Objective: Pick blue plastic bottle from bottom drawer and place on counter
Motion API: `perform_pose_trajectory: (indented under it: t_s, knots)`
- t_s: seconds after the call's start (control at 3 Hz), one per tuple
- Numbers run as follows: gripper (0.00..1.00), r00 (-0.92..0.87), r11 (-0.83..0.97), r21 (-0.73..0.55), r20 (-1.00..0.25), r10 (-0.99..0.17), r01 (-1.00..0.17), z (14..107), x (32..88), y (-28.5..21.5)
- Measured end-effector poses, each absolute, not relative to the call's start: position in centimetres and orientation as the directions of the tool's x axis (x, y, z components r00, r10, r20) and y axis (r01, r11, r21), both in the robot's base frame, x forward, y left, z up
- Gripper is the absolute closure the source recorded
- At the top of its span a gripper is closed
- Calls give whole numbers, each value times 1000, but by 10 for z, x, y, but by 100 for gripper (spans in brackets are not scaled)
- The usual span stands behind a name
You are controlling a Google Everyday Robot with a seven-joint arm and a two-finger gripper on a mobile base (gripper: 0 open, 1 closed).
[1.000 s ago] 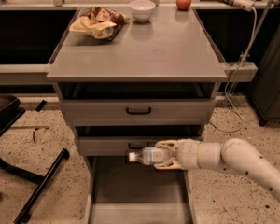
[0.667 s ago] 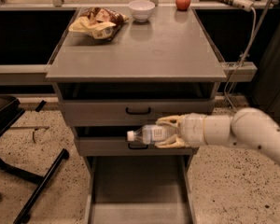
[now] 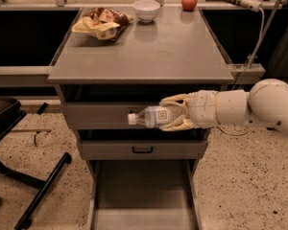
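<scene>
Evidently the step in hand is the carry up to the counter. The gripper hangs in front of the top drawer, its fingers clasped above and below the bottle, which lies sideways in the air with its cap pointing left. That puts the bottle over the open bottom drawer and under the counter's thick front edge. To do this well, the arm should lift straight until bottle and fingers clear that edge, and only then move inward, so the cap does not catch underneath. The bare front half of the counter looks the safest spot, well apart from the bag, bowl and apple at the back. A bottle set down on its side may roll, so a low, gentle release or a turn to upright would help. The fingers cover the bottle's base end, and how firmly they grip cannot be told. The bottle hides the top drawer's handle, the bottom drawer's front is cut off below, and the robot's base is out of view.
</scene>
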State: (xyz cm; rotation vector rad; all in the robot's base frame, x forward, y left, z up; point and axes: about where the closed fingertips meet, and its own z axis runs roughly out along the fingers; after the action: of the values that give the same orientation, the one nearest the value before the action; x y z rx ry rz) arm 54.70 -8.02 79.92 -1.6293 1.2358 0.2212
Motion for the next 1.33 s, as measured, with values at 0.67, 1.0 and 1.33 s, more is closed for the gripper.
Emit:
perform_pose_trajectory:
  t_s: [0.67,1.0,1.33]
  knots:
    - [100,574,65,-772,-523,-630,-632,929,610,-84]
    - [100,610,97,-848,-450,-652,-521,986,656,-91]
    - [100,601,137,-876,-424,-678,-463,1004,702,-95]
